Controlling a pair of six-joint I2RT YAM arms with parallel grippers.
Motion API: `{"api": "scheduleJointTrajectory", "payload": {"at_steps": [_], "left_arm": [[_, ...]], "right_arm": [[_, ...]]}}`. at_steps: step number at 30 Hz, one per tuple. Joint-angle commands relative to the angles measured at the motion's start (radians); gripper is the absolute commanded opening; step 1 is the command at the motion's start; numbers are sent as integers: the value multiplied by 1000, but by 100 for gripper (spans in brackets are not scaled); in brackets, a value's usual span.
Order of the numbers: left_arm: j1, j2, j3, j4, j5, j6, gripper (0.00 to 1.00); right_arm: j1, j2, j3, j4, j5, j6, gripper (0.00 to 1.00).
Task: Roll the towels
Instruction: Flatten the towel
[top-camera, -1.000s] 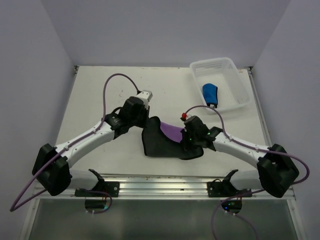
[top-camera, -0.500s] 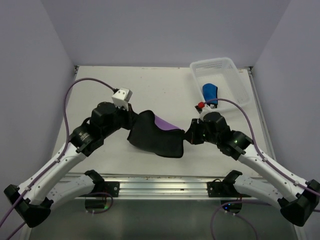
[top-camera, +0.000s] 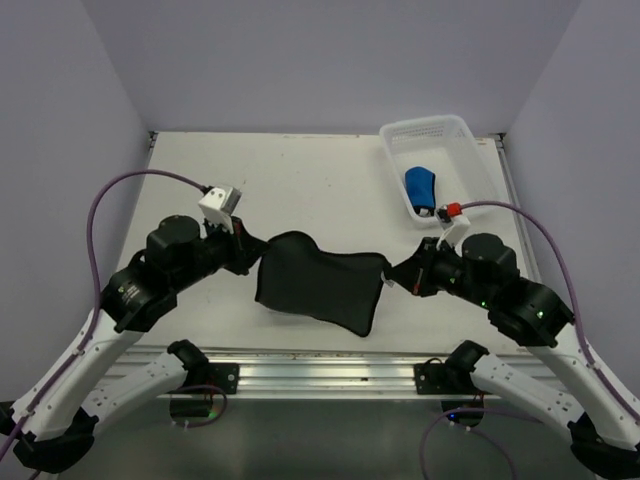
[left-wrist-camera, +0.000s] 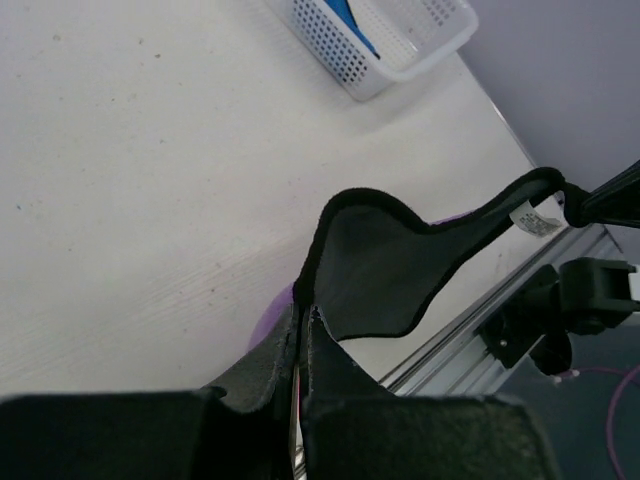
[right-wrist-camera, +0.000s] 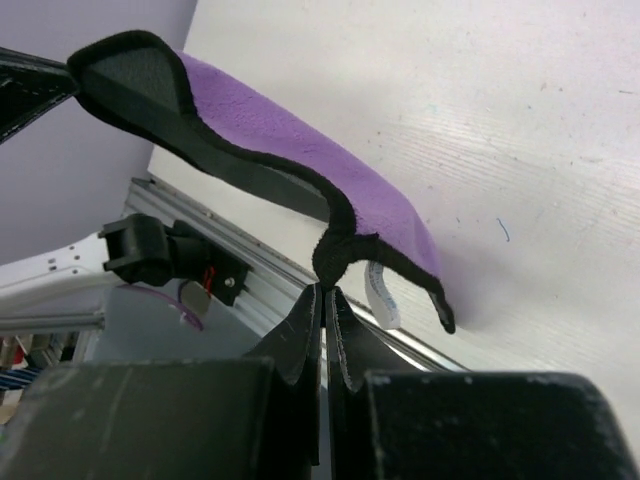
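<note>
Notably, white tag (left-wrist-camera: 537, 222) on purple towel (right-wrist-camera: 300, 160) hem; print unreadable.

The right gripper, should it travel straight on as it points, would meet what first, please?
The purple towel it pinches, spread toward the left gripper; beyond the cloth, probably that gripper itself, though depth is unclear.

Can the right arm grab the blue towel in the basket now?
Probably not yet: the right gripper is shut on the purple towel and must let go first. The blue towel lies nearby, uncovered.
</note>
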Motion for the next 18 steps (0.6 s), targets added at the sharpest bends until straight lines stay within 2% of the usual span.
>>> {"api": "scheduleJointTrajectory", "payload": {"at_steps": [1, 11, 18], "left_arm": [[5, -33, 75, -13, 82, -43, 0], [4, -133, 16, -36, 162, -103, 0], [4, -115, -61, -23, 80, -121, 0]], "right_arm": [[5, -20, 81, -108, -9, 22, 0], [4, -85, 96, -181, -52, 54, 0], [4, -51, 47, -159, 51, 47, 0]]}}
